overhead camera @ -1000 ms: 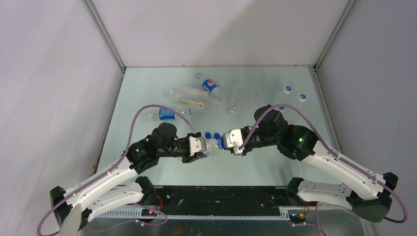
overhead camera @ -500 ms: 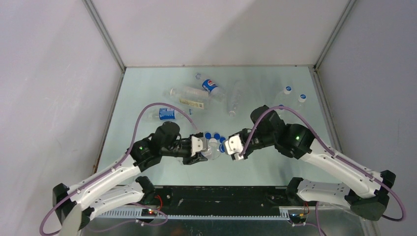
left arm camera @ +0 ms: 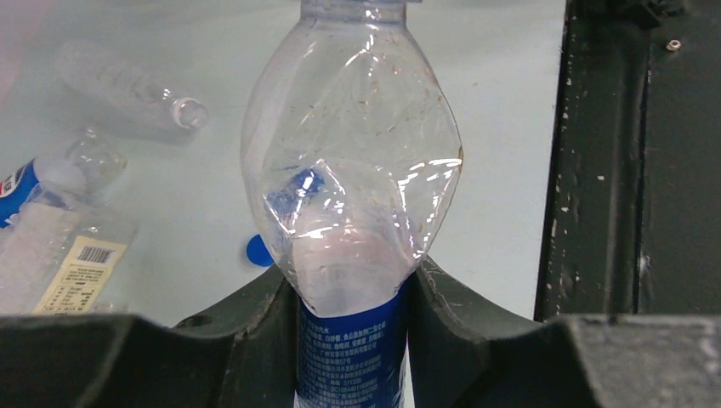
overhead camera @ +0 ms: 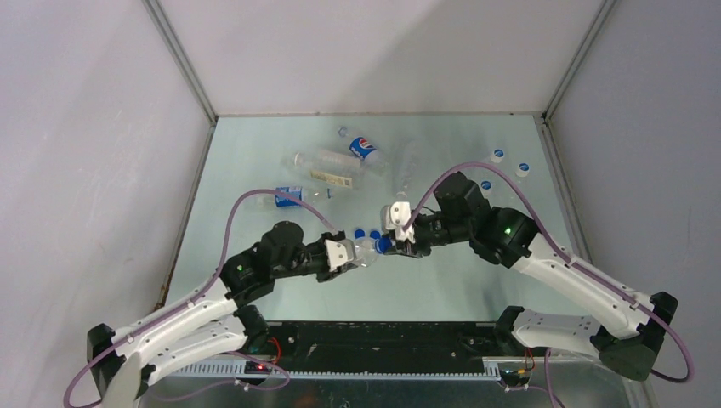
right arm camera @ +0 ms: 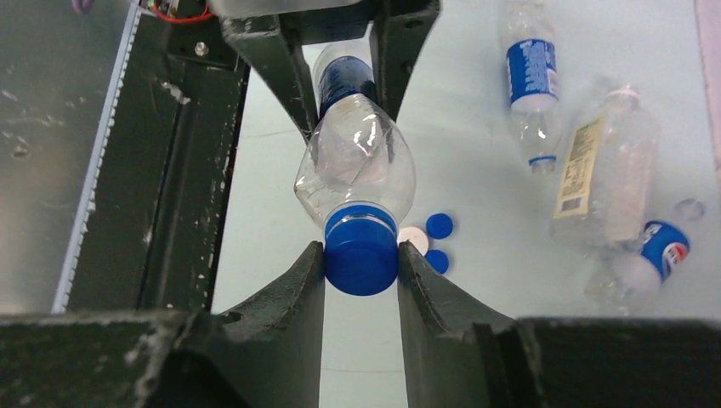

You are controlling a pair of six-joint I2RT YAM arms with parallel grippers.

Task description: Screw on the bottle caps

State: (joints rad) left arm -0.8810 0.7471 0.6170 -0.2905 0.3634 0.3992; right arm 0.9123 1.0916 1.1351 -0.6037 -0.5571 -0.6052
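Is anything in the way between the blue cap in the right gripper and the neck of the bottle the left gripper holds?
Nothing visible. The blue cap already sits on the neck of the bottle, pinched by the right gripper; the left gripper clamps the bottle's labelled end. The loose caps lie apart from it.

The blue label (left arm camera: 353, 357) of the held bottle (left arm camera: 353, 195) bears white small print, too fine to read. A lying bottle (overhead camera: 364, 149) at its twelve o'clock shows a Pepsi globe; a pale label (left arm camera: 81, 268) carries a barcode.
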